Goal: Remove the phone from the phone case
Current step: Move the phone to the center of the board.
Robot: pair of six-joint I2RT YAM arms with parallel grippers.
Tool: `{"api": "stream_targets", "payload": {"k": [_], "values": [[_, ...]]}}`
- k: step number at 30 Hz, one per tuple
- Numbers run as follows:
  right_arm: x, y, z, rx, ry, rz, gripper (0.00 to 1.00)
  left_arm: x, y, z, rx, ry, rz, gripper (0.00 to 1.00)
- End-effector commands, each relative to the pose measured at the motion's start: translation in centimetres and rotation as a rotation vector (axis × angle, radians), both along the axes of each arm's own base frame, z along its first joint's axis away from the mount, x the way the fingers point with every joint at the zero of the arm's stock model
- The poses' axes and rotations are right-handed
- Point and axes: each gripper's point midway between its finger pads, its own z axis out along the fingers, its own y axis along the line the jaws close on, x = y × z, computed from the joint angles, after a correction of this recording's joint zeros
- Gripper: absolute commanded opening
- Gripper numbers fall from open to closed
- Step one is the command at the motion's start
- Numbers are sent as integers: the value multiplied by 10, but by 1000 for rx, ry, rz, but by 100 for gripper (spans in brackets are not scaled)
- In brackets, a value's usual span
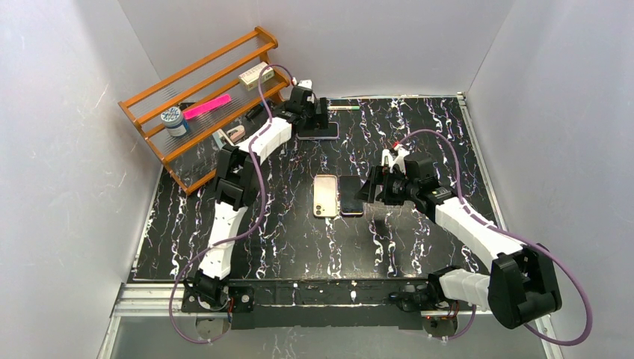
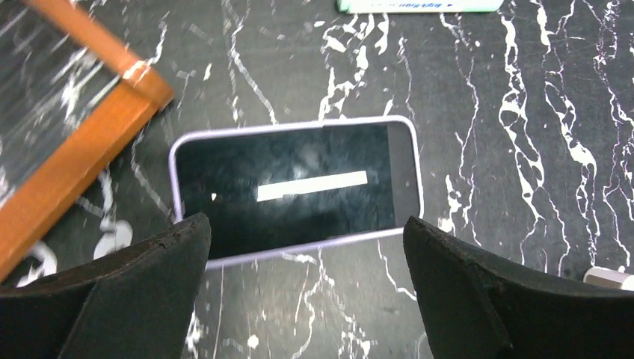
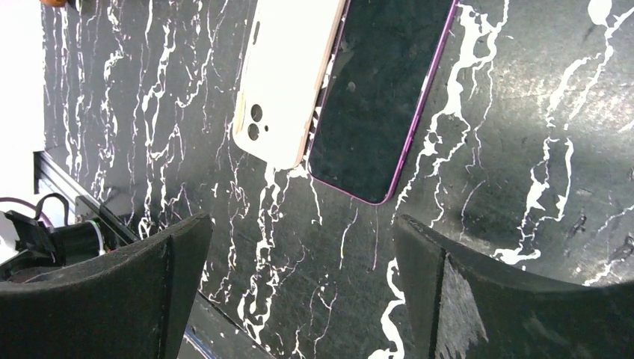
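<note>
We look across a black, white-veined counter (image 1: 299, 247) with both arms reaching out from its near edge. Closest to us, the right fingers (image 3: 172, 254) stand spread wide and hold nothing. They are aimed at two phones lying side by side in the middle of the counter. The cream phone (image 3: 288, 71) is back up with its two lenses showing. Just beside it, the purple-edged phone (image 3: 377, 90) lies with its dark screen up.

Farther back on the left, the left fingers (image 2: 164, 258) are also fully spread and empty. They hang over the lilac-cased phone (image 2: 299, 187), which lies flat on the counter, screen up and still seated in its case. In the wrist view neither finger grips it. The phone sits just beside the foot of an orange wooden rack (image 2: 82, 149). The rack's shelves carry a pink object (image 1: 207, 106), a small jar (image 1: 174, 120) and a pale box (image 1: 253, 75). Beyond the cased phone, a green-and-white marker (image 1: 344, 107) rests at the counter's far edge.
</note>
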Motion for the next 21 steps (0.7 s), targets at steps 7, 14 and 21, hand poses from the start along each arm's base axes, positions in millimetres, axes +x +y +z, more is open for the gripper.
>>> {"api": "stream_targets", "payload": {"k": [7, 14, 21], "values": [[-22, -7, 0, -40, 45, 41, 99, 48, -28, 17, 24, -230, -193, 98], [-27, -11, 2, -63, 50, 51, 99, 64, -29, -20, 69, -209, -203, 98], [-28, -15, 3, -92, 52, 60, 99, 57, -24, -46, 83, -146, -221, 98]]}}
